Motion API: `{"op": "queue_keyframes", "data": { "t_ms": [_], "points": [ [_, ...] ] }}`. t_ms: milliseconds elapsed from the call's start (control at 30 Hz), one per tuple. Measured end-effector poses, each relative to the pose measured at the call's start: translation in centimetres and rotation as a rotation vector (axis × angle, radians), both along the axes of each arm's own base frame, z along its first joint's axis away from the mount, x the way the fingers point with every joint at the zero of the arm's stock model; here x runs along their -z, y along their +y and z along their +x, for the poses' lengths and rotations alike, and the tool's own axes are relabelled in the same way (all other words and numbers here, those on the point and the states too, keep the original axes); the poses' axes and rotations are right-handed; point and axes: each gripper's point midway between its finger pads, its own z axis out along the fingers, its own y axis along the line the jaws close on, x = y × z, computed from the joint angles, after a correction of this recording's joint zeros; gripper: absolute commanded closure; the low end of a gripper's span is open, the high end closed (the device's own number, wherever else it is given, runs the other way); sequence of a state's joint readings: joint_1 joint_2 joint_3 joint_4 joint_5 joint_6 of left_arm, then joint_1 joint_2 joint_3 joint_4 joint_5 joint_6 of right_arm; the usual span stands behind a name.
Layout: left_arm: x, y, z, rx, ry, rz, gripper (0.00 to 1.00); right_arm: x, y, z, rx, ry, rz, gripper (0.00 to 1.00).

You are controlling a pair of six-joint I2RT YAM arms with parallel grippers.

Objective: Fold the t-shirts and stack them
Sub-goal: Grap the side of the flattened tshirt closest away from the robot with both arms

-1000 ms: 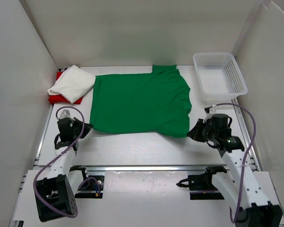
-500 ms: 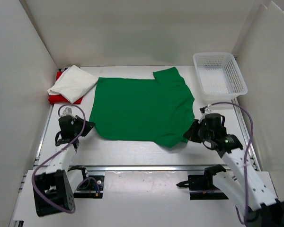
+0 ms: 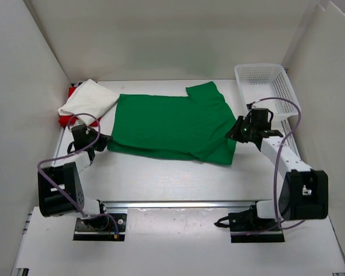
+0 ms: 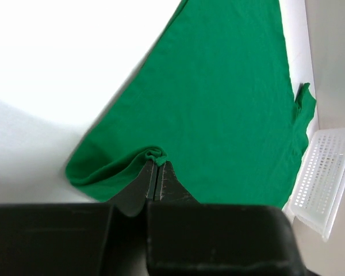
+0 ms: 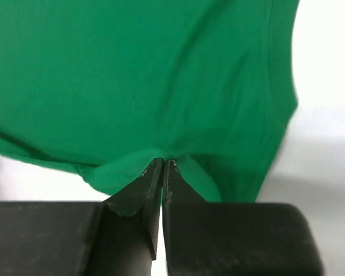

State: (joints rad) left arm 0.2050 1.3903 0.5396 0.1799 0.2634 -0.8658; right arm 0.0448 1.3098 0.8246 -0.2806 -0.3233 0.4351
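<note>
Green t-shirt [image 3: 172, 126] spread across mid-table, left gripper [image 4: 156, 171] pinched tight on its near-left hem, right gripper [image 5: 163, 165] pinched tight on its near-right edge, white t-shirt [image 3: 89, 100] folded atop red t-shirt [image 3: 67, 121] far left, mesh basket [image 3: 268, 86] far right.

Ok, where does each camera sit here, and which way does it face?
Top external: above and behind the bases, looking down the table; both arms, left tool and right tool show.
Left wrist: on the left arm, facing across the green t-shirt towards the basket; its shut fingers show.
Right wrist: on the right arm, facing that shirt; its shut fingers show.
Shared: all three see the green t-shirt.
</note>
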Motion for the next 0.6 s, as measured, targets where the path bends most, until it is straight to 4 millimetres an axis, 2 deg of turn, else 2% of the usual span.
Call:
{"op": "queue_keyframes", "data": {
  "t_ms": [167,333,500,600],
  "points": [
    [0.4,0.1,2.2,-0.001,0.013,-0.006,1.00,0.6,-0.6,3.5,0.015,0.002,0.004,1.00],
    [1.2,0.4,4.1,-0.006,0.038,0.006,1.00,0.3,-0.8,6.8,0.011,-0.017,-0.005,1.00],
    [2.4,0.7,5.1,-0.011,0.069,0.011,1.00,0.2,-0.9,10.3,0.009,-0.039,-0.003,1.00],
    [3.6,0.9,4.9,-0.012,0.099,0.010,0.83,1.3,-0.8,11.7,0.006,-0.025,0.000,0.95]
  ]
}}
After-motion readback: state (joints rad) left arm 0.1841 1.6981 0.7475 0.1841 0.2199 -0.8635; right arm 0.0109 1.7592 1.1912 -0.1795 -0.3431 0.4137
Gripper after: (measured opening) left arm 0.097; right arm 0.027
